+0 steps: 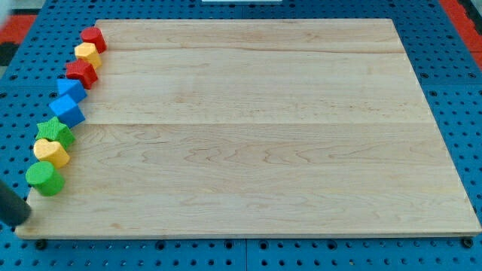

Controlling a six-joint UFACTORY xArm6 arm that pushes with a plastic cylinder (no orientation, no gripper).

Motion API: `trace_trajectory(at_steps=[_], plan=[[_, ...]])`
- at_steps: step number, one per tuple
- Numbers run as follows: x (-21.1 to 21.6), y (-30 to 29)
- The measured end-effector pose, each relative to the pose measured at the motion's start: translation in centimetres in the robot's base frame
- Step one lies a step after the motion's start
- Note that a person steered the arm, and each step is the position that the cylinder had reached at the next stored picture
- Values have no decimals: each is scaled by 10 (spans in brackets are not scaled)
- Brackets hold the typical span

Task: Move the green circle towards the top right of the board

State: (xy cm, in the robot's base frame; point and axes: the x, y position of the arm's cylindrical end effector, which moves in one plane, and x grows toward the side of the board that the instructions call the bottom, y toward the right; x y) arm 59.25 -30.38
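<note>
The green circle (pixel 44 178) is a green cylinder at the left edge of the wooden board (pixel 256 135), the lowest block in a column that runs up that edge. My tip (pixel 22 219) is the end of a dark rod coming in from the view's bottom left corner. It sits just below and left of the green circle, close to it; I cannot tell whether they touch.
Up the left edge from the green circle stand a yellow heart (pixel 50 153), a green star (pixel 56 133), a blue block (pixel 67 111), another blue block (pixel 71 89), a red block (pixel 81 73), a yellow block (pixel 87 53) and a red block (pixel 93 38). A blue pegboard (pixel 459 90) surrounds the board.
</note>
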Motion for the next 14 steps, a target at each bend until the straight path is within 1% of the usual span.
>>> trace_trajectory(at_steps=[1,2,3,4,5,6,7,8,9,10,11,12,13,14], plan=[[-10,1],[-45,24],[-46,22],[-57,22],[-67,34],[-65,75],[-70,160],[-52,254],[-56,294],[-108,382],[-147,452],[-182,446],[-144,421],[-91,303]])
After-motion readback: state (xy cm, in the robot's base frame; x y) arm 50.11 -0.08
